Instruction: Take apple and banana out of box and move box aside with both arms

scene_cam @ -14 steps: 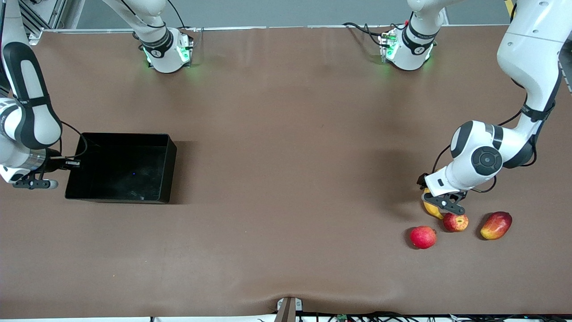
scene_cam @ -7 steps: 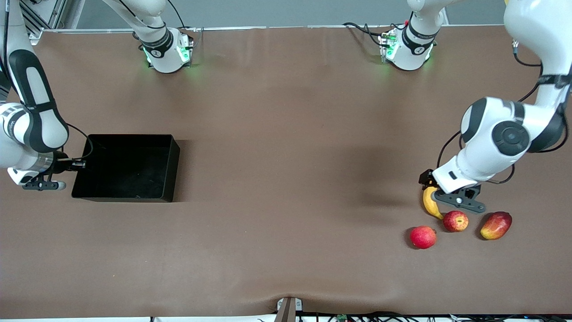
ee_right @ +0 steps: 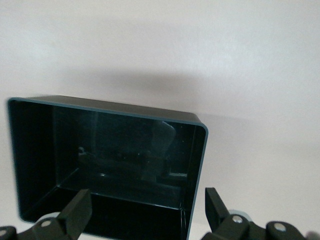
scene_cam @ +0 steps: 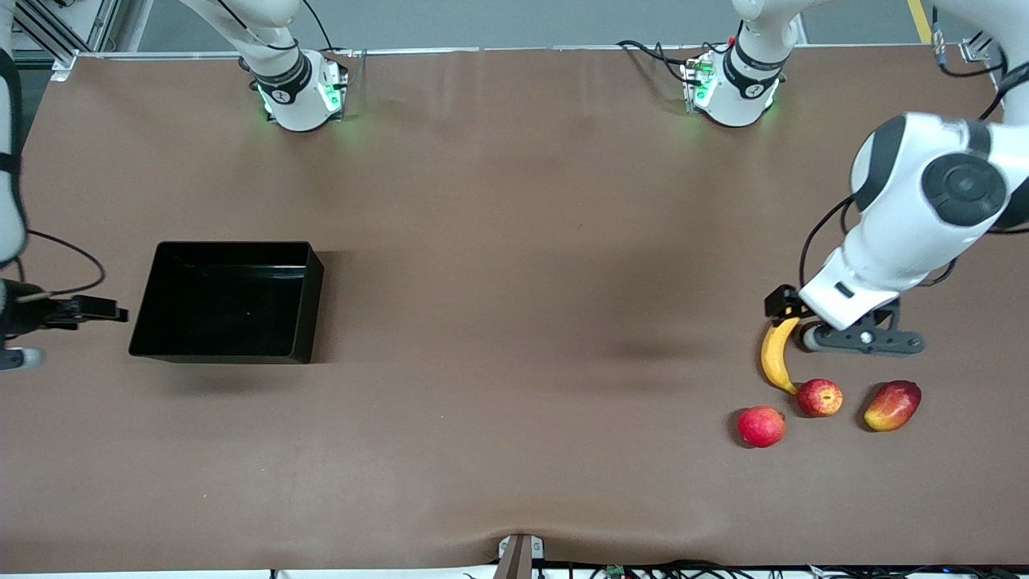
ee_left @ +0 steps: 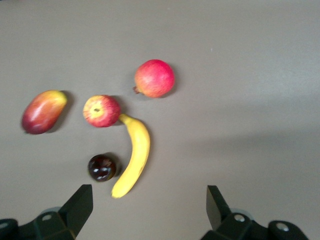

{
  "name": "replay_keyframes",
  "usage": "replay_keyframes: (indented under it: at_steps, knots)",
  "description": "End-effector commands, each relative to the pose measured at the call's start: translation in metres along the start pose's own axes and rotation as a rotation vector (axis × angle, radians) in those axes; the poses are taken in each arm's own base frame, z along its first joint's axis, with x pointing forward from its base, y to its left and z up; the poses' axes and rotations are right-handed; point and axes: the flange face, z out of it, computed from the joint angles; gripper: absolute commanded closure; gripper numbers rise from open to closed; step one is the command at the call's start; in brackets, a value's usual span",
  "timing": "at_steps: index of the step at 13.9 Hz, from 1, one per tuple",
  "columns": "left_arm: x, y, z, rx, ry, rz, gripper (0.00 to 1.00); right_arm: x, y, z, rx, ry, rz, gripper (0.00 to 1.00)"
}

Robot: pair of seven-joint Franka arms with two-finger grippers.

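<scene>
The black box sits on the table toward the right arm's end, and it takes up the lower left of the right wrist view. My right gripper is open and empty beside the box's end wall, apart from it, and shows open in its own view. The yellow banana lies toward the left arm's end, its tip touching the streaked red apple. My left gripper is open and empty above the table beside the banana's farther end. Its wrist view shows the gripper, the banana and the apple.
A plain pinkish-red round fruit and a red-and-yellow mango lie on either side of the apple. A dark glossy round fruit lies beside the banana; in the front view the left gripper hides it. The arm bases stand along the table's farthest edge.
The box slid a little toward the table's middle. My right gripper left its end wall and drew back toward the table's end. My left gripper moved off the banana and apple.
</scene>
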Motion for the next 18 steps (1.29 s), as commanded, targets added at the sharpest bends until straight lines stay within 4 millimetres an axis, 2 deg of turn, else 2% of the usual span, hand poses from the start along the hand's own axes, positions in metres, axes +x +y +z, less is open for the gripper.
replay_keyframes:
  at_steps: [1,3,5,8,9,11,12,13,15,18]
  knots:
    - [-0.006,-0.012,-0.063,0.002,-0.022,-0.032,0.00,-0.001,-0.021,-0.048,-0.005,0.023,-0.001,0.00]
    - [-0.006,-0.026,-0.097,0.018,-0.027,-0.054,0.00,-0.031,-0.064,-0.095,0.000,-0.025,0.117,0.00]
    - [-0.007,-0.025,-0.113,0.012,-0.007,-0.053,0.00,-0.059,-0.123,-0.143,-0.017,-0.018,0.176,0.00]
    - [-0.015,-0.019,-0.130,0.032,-0.005,-0.045,0.00,-0.093,-0.162,-0.178,-0.023,-0.025,0.223,0.00]
    - [-0.022,-0.018,-0.150,0.038,0.028,-0.055,0.00,-0.109,-0.174,-0.191,-0.012,-0.007,0.213,0.00]
    - [-0.029,-0.012,-0.161,0.045,0.039,-0.042,0.00,-0.151,-0.191,-0.199,-0.013,-0.005,0.206,0.00]
    - [-0.035,-0.013,-0.165,0.046,0.030,-0.048,0.00,-0.169,-0.208,-0.200,-0.023,0.004,0.186,0.00]
    - [-0.043,-0.014,-0.171,0.056,0.024,-0.053,0.00,-0.179,-0.225,-0.198,-0.032,0.015,0.154,0.00]
    - [-0.055,-0.018,-0.171,0.029,0.007,-0.074,0.00,-0.185,-0.233,-0.197,-0.041,0.009,0.145,0.00]
    - [-0.071,-0.020,-0.171,-0.013,-0.024,-0.093,0.00,-0.184,-0.219,-0.200,-0.038,0.024,0.184,0.00]
